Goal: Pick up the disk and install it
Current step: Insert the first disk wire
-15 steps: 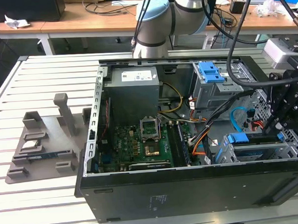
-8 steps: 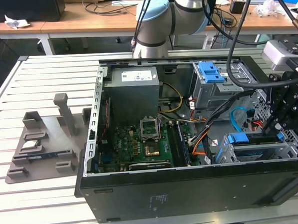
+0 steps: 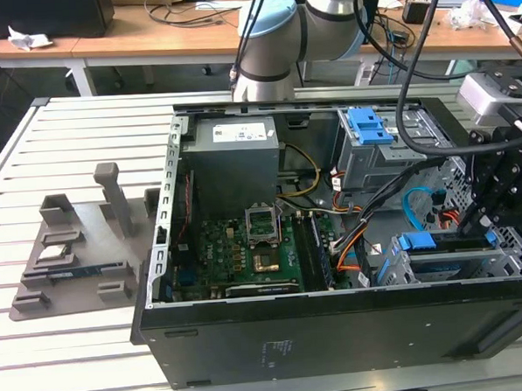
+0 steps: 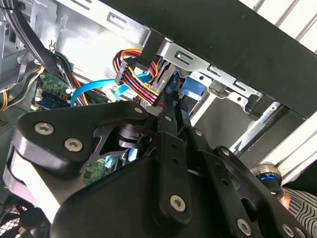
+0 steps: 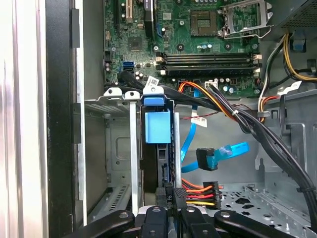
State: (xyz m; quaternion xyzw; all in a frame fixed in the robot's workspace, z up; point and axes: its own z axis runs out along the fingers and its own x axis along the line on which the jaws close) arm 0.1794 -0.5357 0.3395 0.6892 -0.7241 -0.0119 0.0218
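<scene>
The disk stands on edge in a slot of the grey drive cage, in the open computer case's corner at the exterior view's right. Its blue bracket faces the motherboard, and the blue also shows past the fingertips in the second wrist view. My gripper is at the disk's outer end. In both wrist views the fingers lie close together, tips at the disk's edge, and my gripper looks shut with nothing thick between the pads.
Red-yellow-black power wires and a blue data cable hang right beside the slot. The case also holds the motherboard, the power supply and an upper cage with a blue latch. A grey parts holder lies outside.
</scene>
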